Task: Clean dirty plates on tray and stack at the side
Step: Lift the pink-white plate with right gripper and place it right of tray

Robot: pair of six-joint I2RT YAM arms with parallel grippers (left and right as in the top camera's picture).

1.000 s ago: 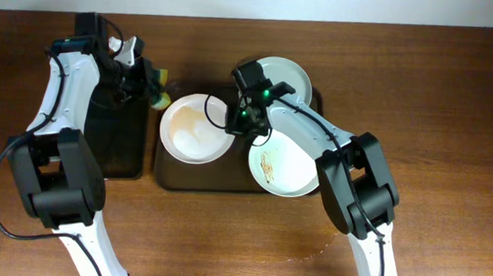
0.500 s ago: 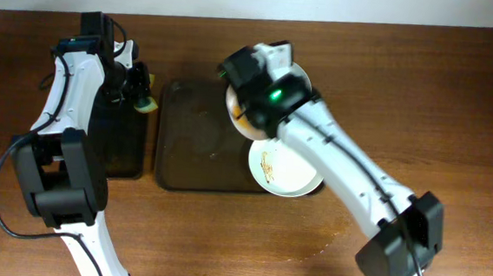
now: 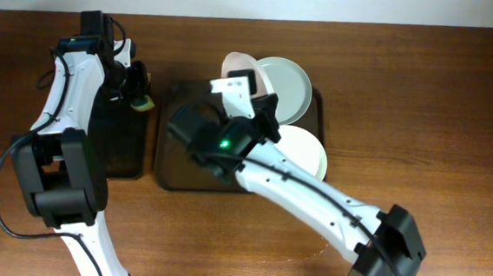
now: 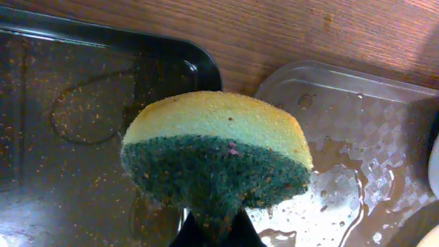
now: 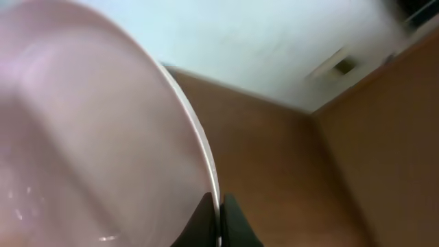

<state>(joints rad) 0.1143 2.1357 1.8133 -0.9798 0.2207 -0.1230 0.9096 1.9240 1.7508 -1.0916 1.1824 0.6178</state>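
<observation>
Sponge point(image 4: 216, 147) is held up in the left gripper point(image 4: 214, 232), yellow side on top and green scouring side below. It is pinched at its lower edge between the closed-down fingers. From overhead it is seen held over the gap between the black tray point(image 3: 111, 146) and the brown tray point(image 3: 171, 163), at their far ends. Crumbs and wet streaks are spread across the black tray's floor in the left wrist view, and water is beaded on the neighbouring tray's corner.

Over on the right, the lifted plate point(image 3: 237, 65) is clamped by its rim in the right gripper point(image 3: 248, 86). It is tipped steeply and held off the brown tray at its far edge. In the right wrist view the rim is nipped between the two fingertips, and the plate's blurred face fills the left of the picture.

A second plate point(image 3: 287, 84) is lying flat at the tray's far right corner, its left edge overlapped by the lifted one in the overhead view. A third plate point(image 3: 306, 151) is lying at the tray's right side, nearer the robot. Its left part is covered by the right arm, and its rim reaches the tray's right edge beside the table point(image 3: 423, 98).
</observation>
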